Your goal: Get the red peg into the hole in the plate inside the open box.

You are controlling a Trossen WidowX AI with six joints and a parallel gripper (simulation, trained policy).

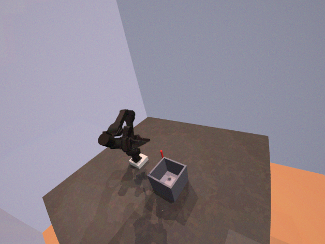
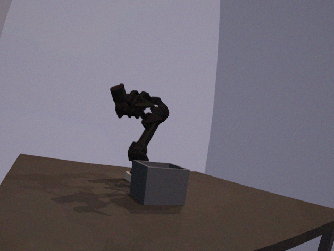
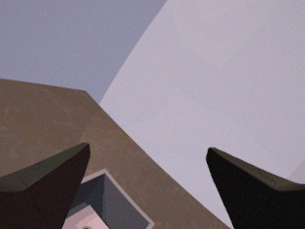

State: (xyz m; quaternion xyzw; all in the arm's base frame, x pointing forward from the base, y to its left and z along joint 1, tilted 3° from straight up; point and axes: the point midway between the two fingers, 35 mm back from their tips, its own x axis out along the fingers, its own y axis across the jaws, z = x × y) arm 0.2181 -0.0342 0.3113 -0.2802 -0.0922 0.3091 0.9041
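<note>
Here, the box [image 1: 180, 181] [image 2: 166, 186] [image 3: 127, 200] contains a holed plate [image 1: 164, 178] [image 3: 89, 215] (the hand [image 3: 150, 152] gapes, fingers apart).

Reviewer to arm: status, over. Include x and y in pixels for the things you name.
Jaws open, nothing between them. Red peg [image 1: 161, 153] outside box [image 1: 160, 181] [image 2: 166, 186] [image 3: 131, 201]. Box partly overlaps peg from above.

The thin, round red peg [image 1: 161, 153] is outside the box, just past its rim at about 11 to 12 o'clock in the top view. The box hides its low end, so I can't tell if it stands up or lies down, or if it touches the box.

The square, blue-grey box with an open top [image 1: 161, 187] [image 2: 166, 186] [image 3: 121, 201] sits upright on the tabletop [image 1: 225, 167] [image 2: 229, 216] [image 3: 44, 116]. The flat, pale pink plate [image 1: 164, 179] [image 3: 89, 214] lies at its bottom, with a small, dark, round hole [image 1: 169, 179] [image 3: 87, 227] and no peg in it.
</note>
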